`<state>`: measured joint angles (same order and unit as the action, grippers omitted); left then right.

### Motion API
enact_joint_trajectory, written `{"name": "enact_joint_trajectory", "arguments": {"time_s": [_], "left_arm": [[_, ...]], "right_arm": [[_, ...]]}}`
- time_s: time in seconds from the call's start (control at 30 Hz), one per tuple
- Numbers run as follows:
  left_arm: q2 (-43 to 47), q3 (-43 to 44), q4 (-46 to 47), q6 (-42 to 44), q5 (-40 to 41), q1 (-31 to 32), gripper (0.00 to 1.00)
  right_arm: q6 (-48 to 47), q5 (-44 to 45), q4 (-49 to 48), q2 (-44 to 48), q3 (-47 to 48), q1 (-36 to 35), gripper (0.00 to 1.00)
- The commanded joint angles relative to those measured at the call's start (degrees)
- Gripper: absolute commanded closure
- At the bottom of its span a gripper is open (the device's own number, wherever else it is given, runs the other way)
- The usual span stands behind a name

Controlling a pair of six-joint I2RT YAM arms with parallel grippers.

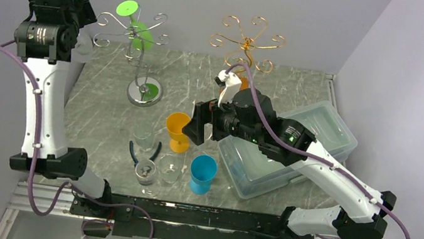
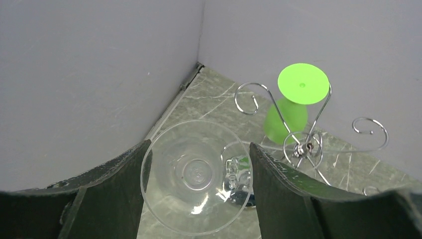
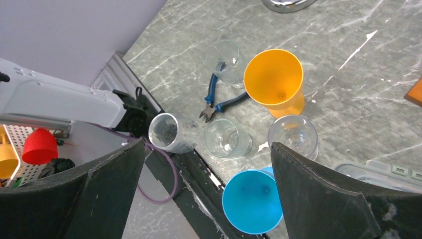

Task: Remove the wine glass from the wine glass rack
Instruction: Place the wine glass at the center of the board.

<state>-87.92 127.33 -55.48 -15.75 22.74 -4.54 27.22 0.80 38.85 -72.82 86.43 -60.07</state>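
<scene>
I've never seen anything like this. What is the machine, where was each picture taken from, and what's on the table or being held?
These are two robot arms bolted at the near edge of a table, each ending in a two-finger gripper. The wide picture looks down from above. The other two come from a camera on each wrist, so the dark shapes at their sides are that arm's own fingers. On the table stand a silver rack with a green wine glass hanging from it, a gold rack, an orange cup, a blue cup, some clear glasses, pliers and a plastic bin. The left gripper, raised near the wall, seems to hold a clear wine glass between its fingers. The right gripper hangs open above the cups, holding nothing.
</scene>
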Motion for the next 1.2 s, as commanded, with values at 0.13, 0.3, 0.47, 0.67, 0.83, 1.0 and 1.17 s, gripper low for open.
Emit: {"name": "enact_joint_trajectory", "arguments": {"time_s": [0.13, 0.3, 0.47, 0.67, 0.83, 1.0, 1.17], "left_arm": [[7.78, -2.95, -5.94, -3.41, -5.17, 0.16, 0.72], [12.14, -8.48, -8.36, -5.47, -10.51, 0.17, 0.72], [14.88, -11.41, -10.55, -8.37, -18.27, 0.14, 0.72], [18.64, -17.31, -9.84, -12.62, -30.4, 0.19, 0.73], [20.68, -18.49, -9.82, -14.91, -37.45, 0.16, 0.74], [22.35, -21.78, -5.38, -20.47, -46.69, 0.66, 0.74], [22.75, -25.64, 1.05, -27.02, -55.71, 1.09, 0.74]], "right_arm": [[-0.44, -3.09, -5.36, -0.92, 4.21, 0.87, 0.0], [-0.2, -4.85, -7.32, -2.19, 6.17, 1.6, 0.0], [0.69, -7.89, -9.75, -4.33, 7.76, 2.64, 0.0], [2.63, -9.9, -13.2, -5.79, 7.65, 3.74, 0.0], [4.91, -11.84, -15.72, -6.03, 5.82, 5.19, 0.0], [8.21, -12.82, -19.6, -4.33, 2.3, 6.31, 0.0], [11.31, -9.99, -22.48, -0.55, -2.1, 6.87, 0.0]]}}
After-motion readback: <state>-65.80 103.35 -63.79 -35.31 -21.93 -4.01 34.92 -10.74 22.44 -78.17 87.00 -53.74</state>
